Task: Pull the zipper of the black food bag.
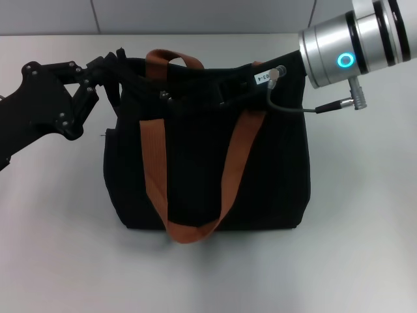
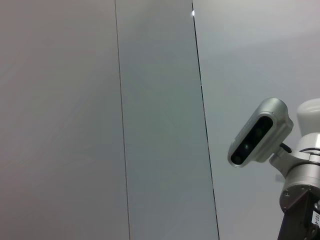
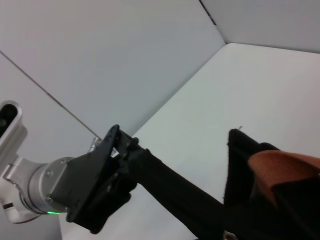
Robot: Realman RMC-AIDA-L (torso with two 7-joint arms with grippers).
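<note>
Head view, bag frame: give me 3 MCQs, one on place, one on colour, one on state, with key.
1. Where is the left gripper?
A. At the top corner of the black food bag on the robot's left
B. Flat on the table in front of the bag
C. Under the bag

2. What colour are the bag's straps?
A. Blue
B. Orange-brown
C. White

3. How does the bag stand?
A. Tipped on its side
B. Folded flat
C. Upright on the white table

Key:
1 A, the black linkage ends at the bag's upper edge on that side.
2 B, both webbing handles are orange-brown against the black fabric.
3 C, its base rests on the table and its top edge faces up.

The right gripper reaches from its silver wrist across the bag's upper front.
</note>
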